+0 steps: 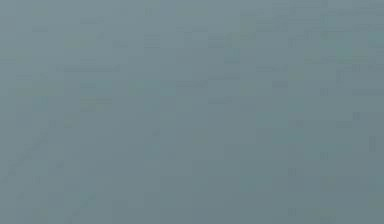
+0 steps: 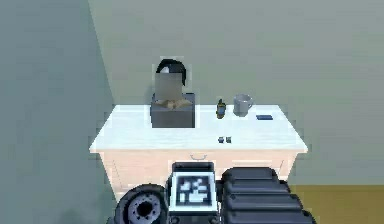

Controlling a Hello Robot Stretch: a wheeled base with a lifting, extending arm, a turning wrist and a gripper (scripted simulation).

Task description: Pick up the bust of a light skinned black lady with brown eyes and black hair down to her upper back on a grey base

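Observation:
In the arm side view a bust (image 2: 170, 92) with black hair and a brown body stands on a grey block base (image 2: 172, 115), at the back left of a white table (image 2: 150, 135). At the view's bottom edge, in front of the table, a white square marker (image 2: 195, 190) sits on the arm's dark parts. Left of it is a dark rounded body that looks like the gripper (image 2: 141, 208). I cannot make out its far end, so I cannot tell whether it holds anything.
On the same table stand a small dark bottle (image 2: 220, 104), a grey mug (image 2: 242, 103), a dark flat thing (image 2: 264, 117) and two tiny dark things (image 2: 225, 138). A blue-grey wall (image 2: 50, 90) meets the table's left end. A flat blue-grey wall (image 1: 190, 110) spans the forward view.

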